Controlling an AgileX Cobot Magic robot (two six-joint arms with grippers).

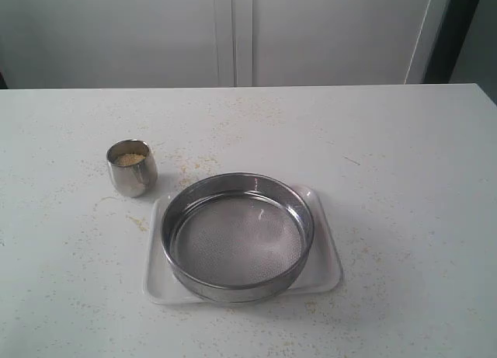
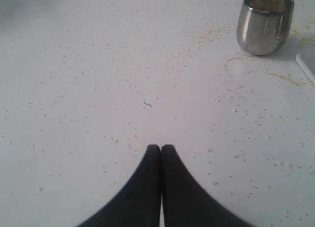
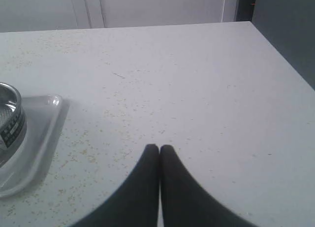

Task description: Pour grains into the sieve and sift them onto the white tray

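**Exterior view.** A white table carries the white tray near its middle. The sieve sits flat inside the tray's rim and covers most of it. The tray's rounded corners show at about 2, 4 and 8 o'clock of the sieve. A small steel cup stands upright at about 10 o'clock from the sieve, just beside the tray's near corner and apart from it. The grains lie in the cup as a yellowish-beige layer. Stray granules speckle the tabletop, thickest between cup and tray. Pale cabinet doors close the scene at 12 o'clock, beyond the table's far edge.

**Left wrist view.** The left gripper has its two dark fingers pressed together tip to tip, with nothing between them. It is over speckled tabletop, well apart from the cup. Whether the tips touch the table cannot be told.

**Right wrist view.** The right gripper is likewise fully closed and empty. It is over bare tabletop, well apart from the tray's edge and the sieve's steel wall.
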